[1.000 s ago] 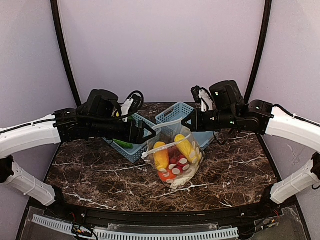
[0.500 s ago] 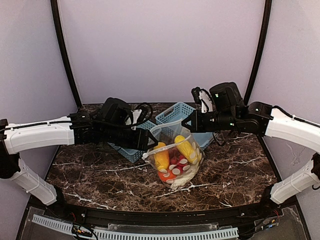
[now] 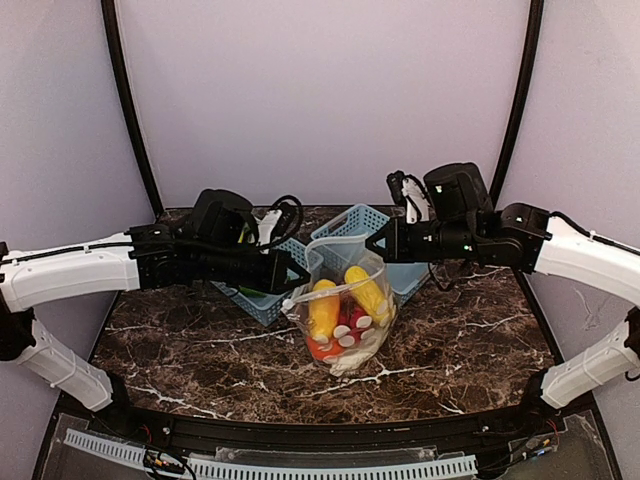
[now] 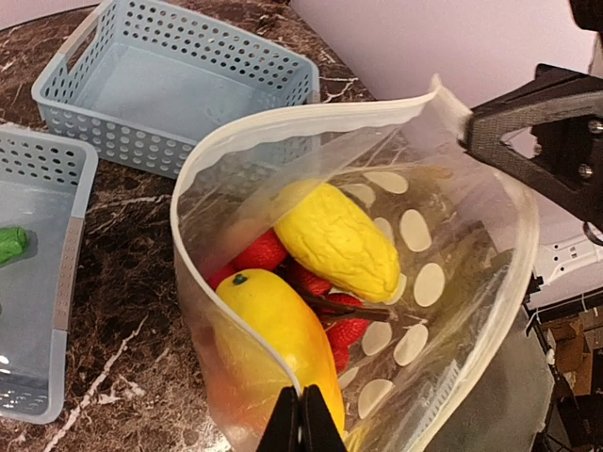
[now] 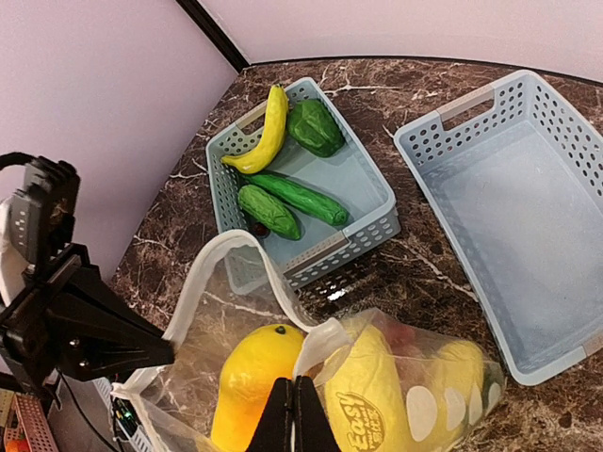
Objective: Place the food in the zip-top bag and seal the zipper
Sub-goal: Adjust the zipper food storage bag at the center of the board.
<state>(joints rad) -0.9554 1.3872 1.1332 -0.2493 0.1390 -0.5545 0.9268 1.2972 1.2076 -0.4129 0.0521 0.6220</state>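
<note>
Dark veined marble table [image 3: 180, 350] with a light-blue lattice basket [image 5: 316, 247] and a second basket [image 5: 509, 188] just beside.

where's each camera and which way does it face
Top external: above, behind the robot, facing down at the table; both arms show.
Left wrist: on its arm, facing across the zip-top bag; left tool shows.
Right wrist: on its arm, facing down at the baskets; right tool shows.
Shared: both wrists see the yellow food.

The left arm [image 3: 70, 272] and right arm [image 3: 585, 248] reach inward toward each other, left fingers [image 4: 282, 426] and right fingers [image 5: 280, 414] pinched together.
</note>
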